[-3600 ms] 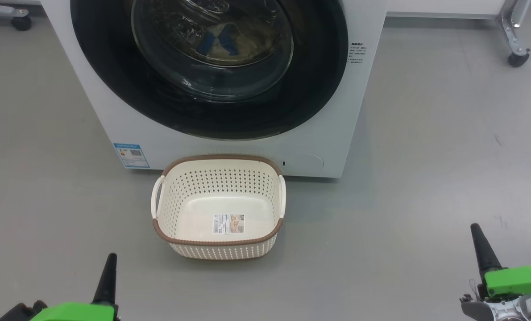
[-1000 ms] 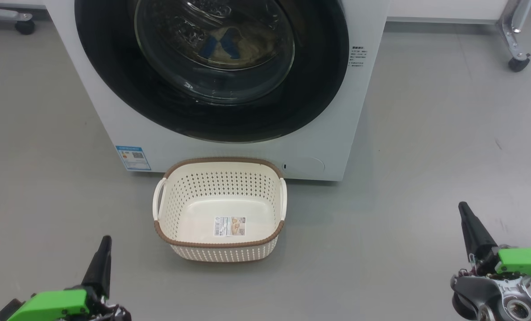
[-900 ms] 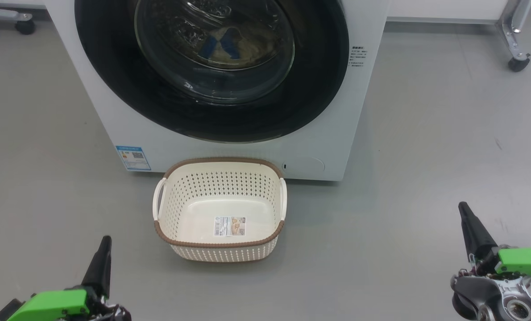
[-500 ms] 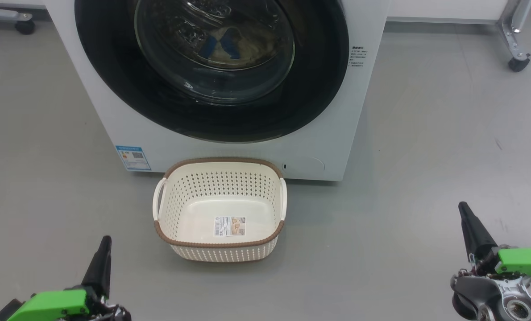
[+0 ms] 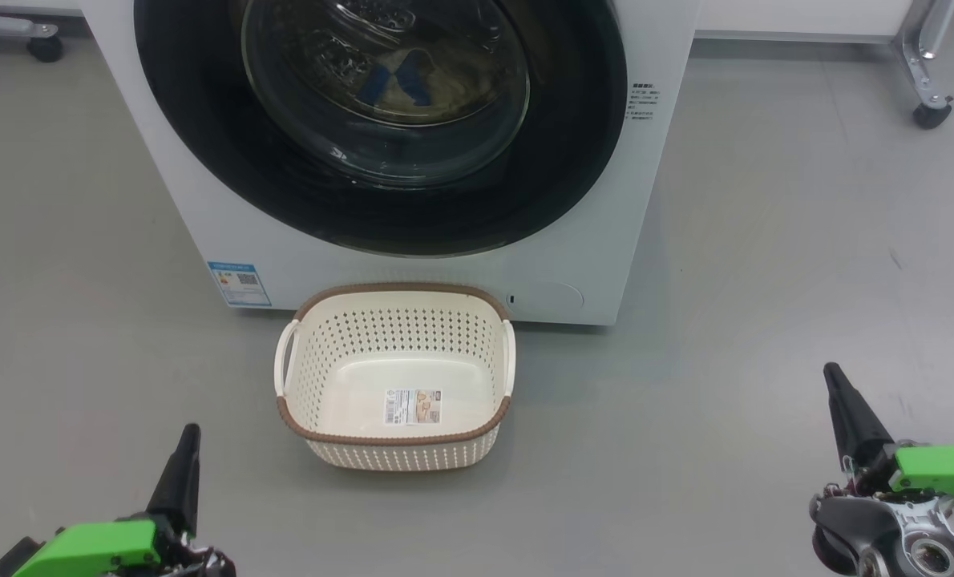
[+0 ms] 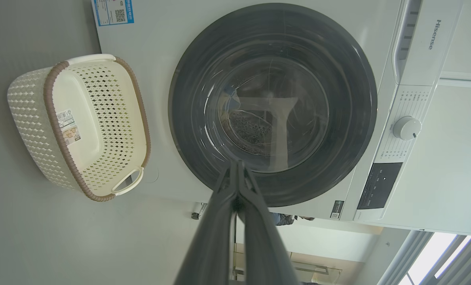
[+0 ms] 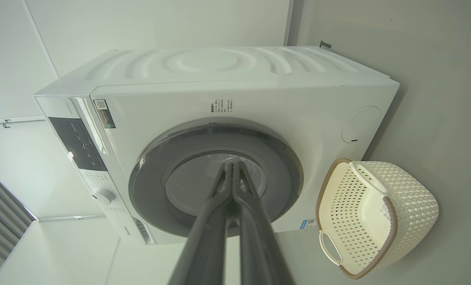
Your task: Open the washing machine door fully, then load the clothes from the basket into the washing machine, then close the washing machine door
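Washing machine door (image 5: 381, 160) is shut, and the clothes (image 5: 437, 84) sit behind its glass inside the washing machine (image 5: 605, 264). Basket (image 5: 397, 328) is on the floor (image 5: 766, 240) right in front of it. Left gripper (image 5: 188, 437) and right gripper (image 5: 832, 377) hang low either side, jaws together, gripping nothing.

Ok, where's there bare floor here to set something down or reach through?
Grey floor is bare right of the white front-loading washing machine and left of it, and between the cream perforated plastic basket and the left gripper and right gripper. Crowded only where the basket sits before the washer.
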Robot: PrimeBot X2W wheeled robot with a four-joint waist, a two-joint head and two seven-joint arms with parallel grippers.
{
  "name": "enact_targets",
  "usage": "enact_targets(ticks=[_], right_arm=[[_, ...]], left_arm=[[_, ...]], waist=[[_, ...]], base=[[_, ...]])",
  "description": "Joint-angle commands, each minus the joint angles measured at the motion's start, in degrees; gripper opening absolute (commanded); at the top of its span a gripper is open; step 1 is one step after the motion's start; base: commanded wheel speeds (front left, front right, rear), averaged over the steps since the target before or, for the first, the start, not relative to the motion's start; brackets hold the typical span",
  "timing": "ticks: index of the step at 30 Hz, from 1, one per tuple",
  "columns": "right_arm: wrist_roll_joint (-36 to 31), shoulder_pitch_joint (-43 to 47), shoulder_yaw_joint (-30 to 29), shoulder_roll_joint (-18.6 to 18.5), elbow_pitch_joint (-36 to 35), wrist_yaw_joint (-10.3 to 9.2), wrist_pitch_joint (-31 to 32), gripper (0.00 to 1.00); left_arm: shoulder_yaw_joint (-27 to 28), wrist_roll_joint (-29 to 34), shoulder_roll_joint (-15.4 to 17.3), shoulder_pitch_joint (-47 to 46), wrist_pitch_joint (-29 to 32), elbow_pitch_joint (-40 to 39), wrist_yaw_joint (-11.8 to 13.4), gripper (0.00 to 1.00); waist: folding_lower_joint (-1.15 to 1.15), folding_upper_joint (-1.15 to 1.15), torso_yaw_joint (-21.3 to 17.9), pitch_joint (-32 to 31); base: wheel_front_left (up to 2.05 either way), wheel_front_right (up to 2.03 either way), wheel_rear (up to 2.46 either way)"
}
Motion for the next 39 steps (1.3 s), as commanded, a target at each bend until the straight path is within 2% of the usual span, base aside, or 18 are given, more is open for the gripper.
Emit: enact_targets(ticks=[1,39], right_arm=[[0.4,-3.1,1.2,-1.0,-1.8,-0.16,0.3,0.00],[0.5,-3.1,1.2,-1.0,-1.8,-0.16,0.3,0.00]], left_arm=[[2.1,-0.3,0.9,-2.8,0.3,-1.7,-0.4,0.00],[2.1,-0.2,0.9,-2.8,0.4,-1.7,-0.4,0.00]], waist=[[0.00,0.00,0.0,0.0],[0.00,0.00,0.0,0.0]], base=[[0.00,0.00,0.00],[0.00,0.00,0.00]])
